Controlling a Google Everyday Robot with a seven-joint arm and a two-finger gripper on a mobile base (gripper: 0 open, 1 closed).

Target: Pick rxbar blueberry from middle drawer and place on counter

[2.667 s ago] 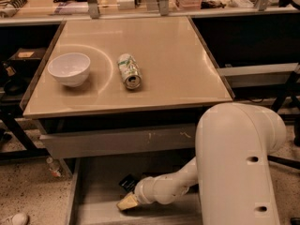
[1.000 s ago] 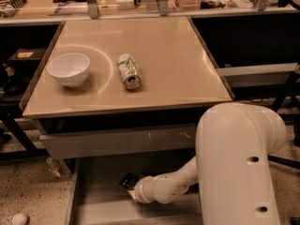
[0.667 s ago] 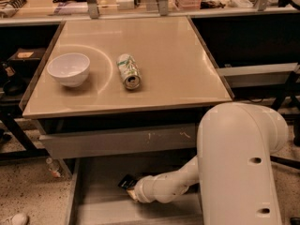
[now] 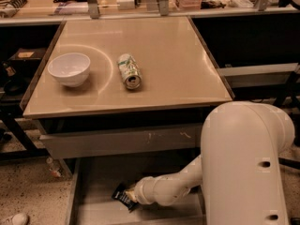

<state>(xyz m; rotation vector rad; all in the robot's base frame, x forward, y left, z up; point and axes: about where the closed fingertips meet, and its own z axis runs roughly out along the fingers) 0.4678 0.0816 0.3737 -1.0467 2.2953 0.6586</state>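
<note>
The bar point(image 4: 123, 197) lies in the open drawer point(image 4: 93, 191), near its middle. Its long axis runs diagonally, from far-left to near-right. The gripper point(image 4: 134, 196) is down in the drawer at the bar's right edge and covers part of it; it is shut, but whether it is gripping the bar cannot be told. The arm reaches in from the right. On the counter point(image 4: 178, 64) a white bowl point(image 4: 69, 68) stands upright at the left. Beside it, on its right, a crushed can point(image 4: 129, 71) lies on its side, its end facing near.
</note>
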